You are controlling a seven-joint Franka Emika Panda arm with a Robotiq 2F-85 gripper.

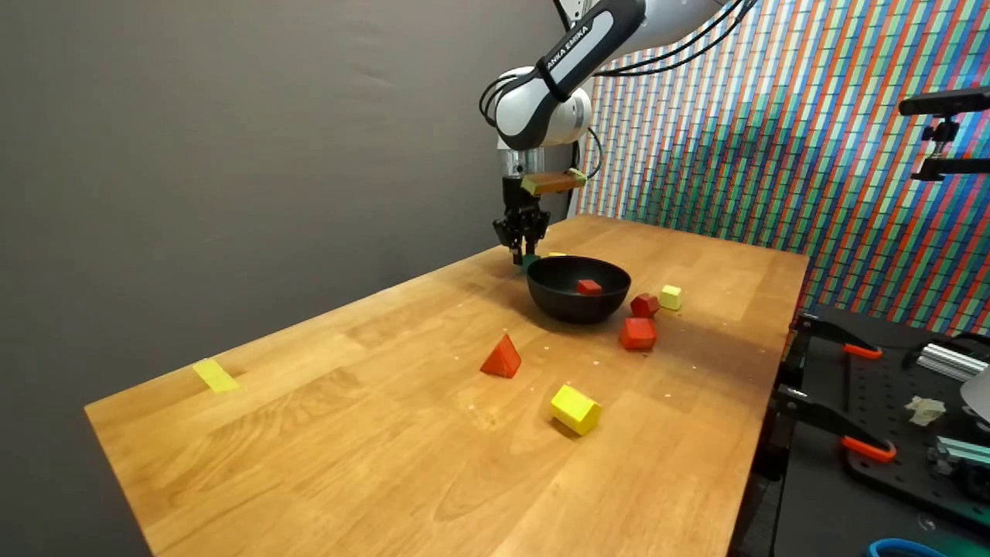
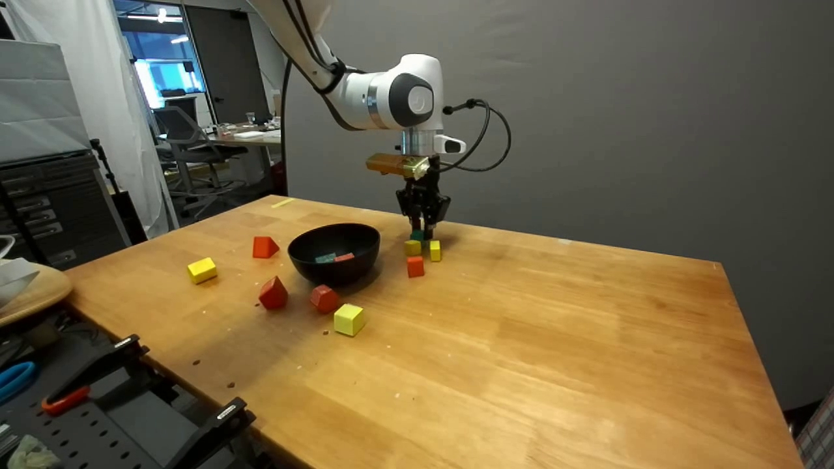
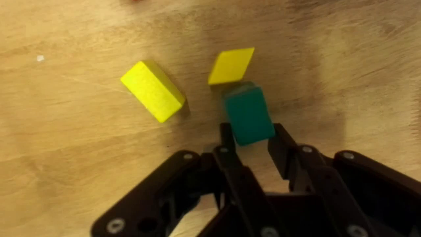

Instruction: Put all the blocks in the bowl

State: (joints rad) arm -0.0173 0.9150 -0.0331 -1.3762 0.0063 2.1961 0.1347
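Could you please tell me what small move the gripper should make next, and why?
Probably a gentle lift straight up once the grip has closed: in the wrist view the gripper appears to be closing on the green block, a diamond-faced yellow block sits close by and might be knocked by a sideways move, and the black bowl, its destination, has a raised rim to clear.

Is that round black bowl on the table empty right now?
No: in an exterior view, a red block is plainly visible inside the black bowl.
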